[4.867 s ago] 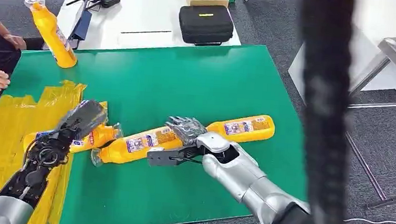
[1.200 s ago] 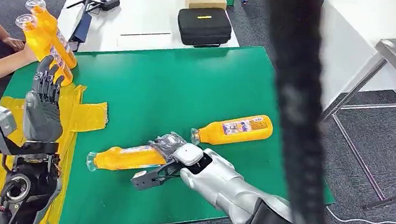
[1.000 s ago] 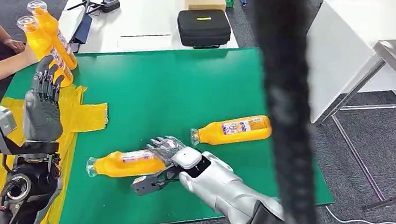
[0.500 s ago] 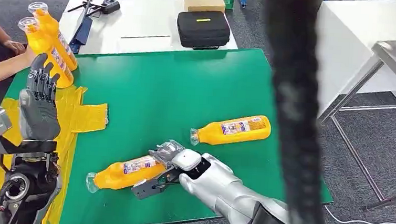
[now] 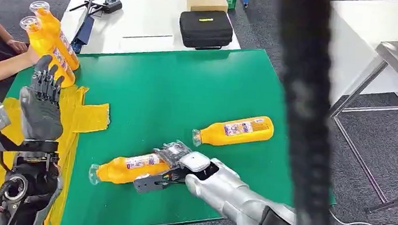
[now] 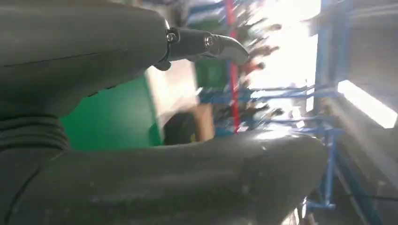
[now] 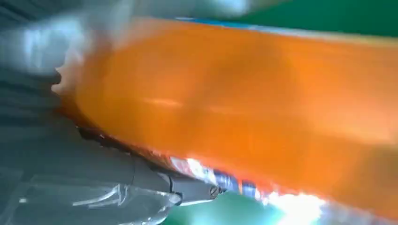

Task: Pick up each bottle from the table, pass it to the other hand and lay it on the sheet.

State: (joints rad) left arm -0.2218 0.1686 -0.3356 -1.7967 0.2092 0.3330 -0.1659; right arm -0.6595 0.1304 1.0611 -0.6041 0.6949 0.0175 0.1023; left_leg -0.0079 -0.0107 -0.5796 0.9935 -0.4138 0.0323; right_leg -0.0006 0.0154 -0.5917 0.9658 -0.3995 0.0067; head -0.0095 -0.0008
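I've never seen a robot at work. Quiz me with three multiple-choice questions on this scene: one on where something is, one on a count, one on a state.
1. Where is the crinkled yellow plastic sheet?
A. table's left side
B. table's right side
C. floor

2. How many orange plastic bottles?
A. two
B. four
C. six

3. The right robot hand is:
A. empty
B. gripping a lying bottle
C. on the black case

A: it covers the green table at the left.
B: two lying, two upright by a person.
B: fingers wrap it.
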